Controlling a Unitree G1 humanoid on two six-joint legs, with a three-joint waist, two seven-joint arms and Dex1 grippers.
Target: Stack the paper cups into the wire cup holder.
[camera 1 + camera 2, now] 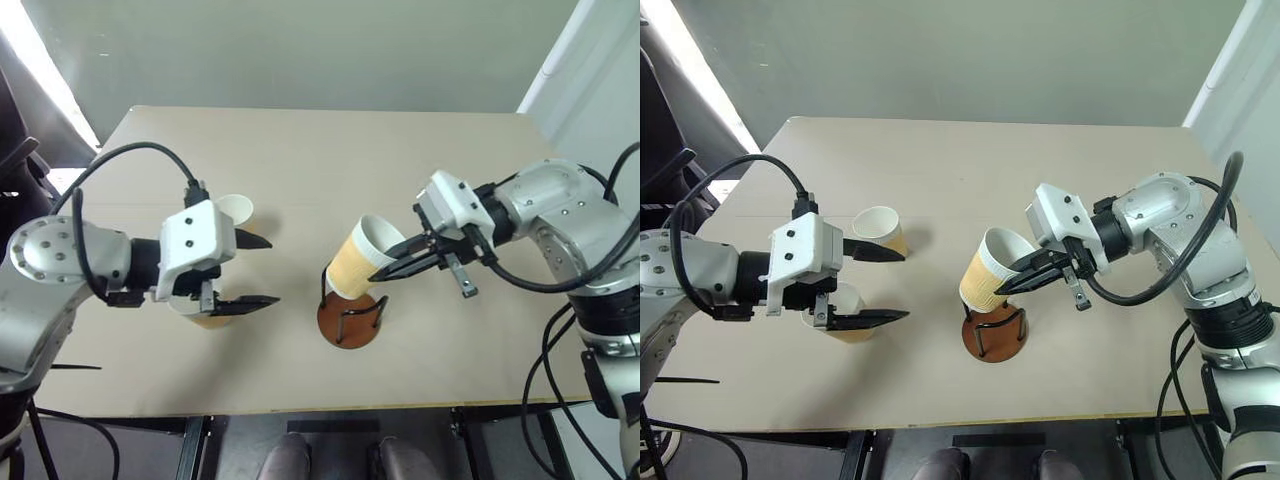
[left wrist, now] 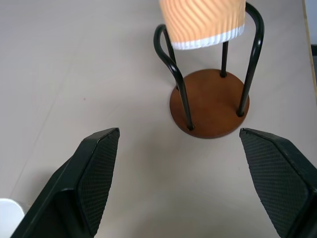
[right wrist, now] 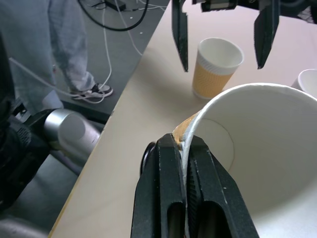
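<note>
Tan ribbed paper wraps the held cup (image 1: 992, 270), which hangs tilted directly above the wire cup holder (image 1: 995, 333), its white-banded bottom between the tops of the black wire loops and well short of the reddish-brown disc. Its long axis leans: the open mouth tips up and toward the right arm, the bottom points down and away from it. The right end effector (image 1: 1021, 276) is pinched tight on the rolled rim, one finger inside the wall and one outside, so the holder lies straight below the cup it carries. My judgement is that the coming move turns on bringing that axis upright over the holder's centre, then lowering between the loops.

On the holder's left, well apart from it, the left end effector (image 1: 878, 286) hovers over the counter (image 1: 1040, 170) with its fingers spread wide and holding nothing. Two more cups wait there: a second cup (image 1: 844, 318) below it and a third cup (image 1: 880, 229) just beyond it. The right arm is plainly the nearer one.
</note>
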